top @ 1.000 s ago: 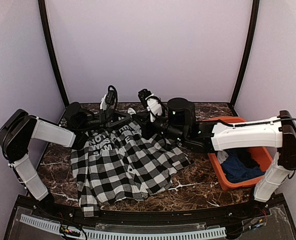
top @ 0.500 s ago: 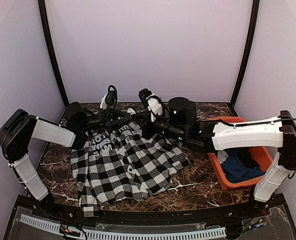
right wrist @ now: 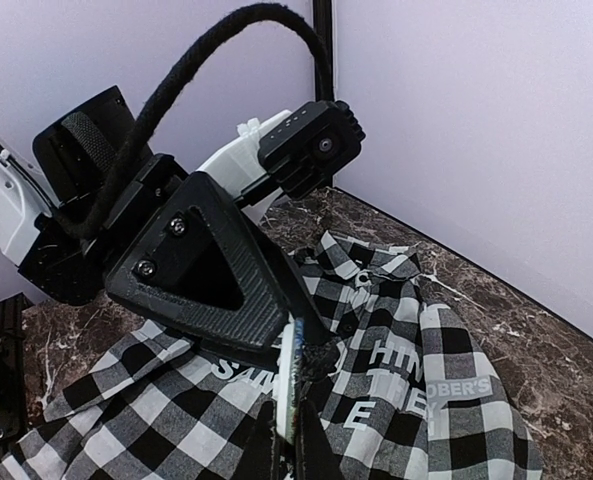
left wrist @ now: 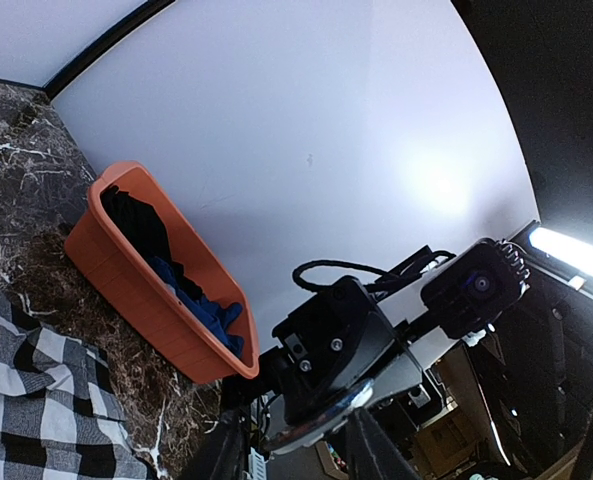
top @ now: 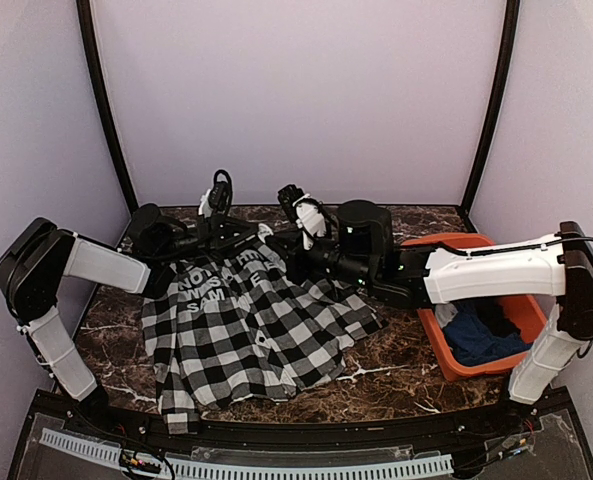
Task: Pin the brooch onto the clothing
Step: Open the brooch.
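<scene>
The brooch [right wrist: 289,380] is a thin round disc, seen edge-on in the right wrist view, and my right gripper [right wrist: 291,442] is shut on it well above the clothing. The clothing [top: 246,320] is a black-and-white checked shirt with white lettering [right wrist: 396,400], spread on the table. My left gripper [left wrist: 296,440] meets it from the other side at the shirt's collar end [top: 259,236]. Its jaws stand partly apart on either side of the brooch's shiny rim [left wrist: 326,415]. One black left finger [right wrist: 196,270] lies against the disc. Whether both left pads press on it does not show.
An orange basket [top: 431,330] at the right holds a dark blue garment [top: 476,335] and also shows in the left wrist view [left wrist: 126,270]. Both arms cross over the back of the marble table [top: 396,370]. Black frame posts stand at the back corners.
The left jaws have drawn slightly closer around the brooch. The right wrist has barely moved. The shirt lies as before.
</scene>
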